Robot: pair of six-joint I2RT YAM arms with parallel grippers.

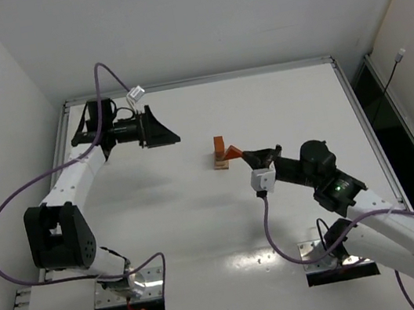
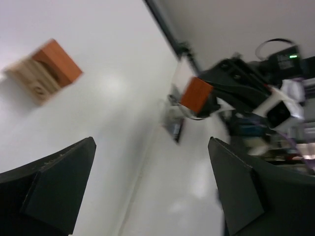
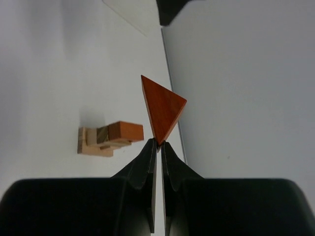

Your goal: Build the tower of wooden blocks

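Observation:
The wood block tower (image 1: 220,153) stands mid-table: pale tan blocks with a reddish-brown block on top. It shows in the right wrist view (image 3: 109,138) and, blurred, in the left wrist view (image 2: 45,71). My right gripper (image 1: 257,154) is shut on a reddish-brown triangular wedge (image 3: 161,108), pinched at one corner, and holds it just right of the tower and above the table. The wedge also shows from the top (image 1: 233,151) and in the left wrist view (image 2: 196,95). My left gripper (image 1: 166,136) is open and empty at the far left, pointing towards the tower.
The white table has a raised metal rim (image 1: 195,82) at the far edge and along the sides. White walls close in at left and back. Two openings (image 1: 130,301) at the near edge hold the arm bases.

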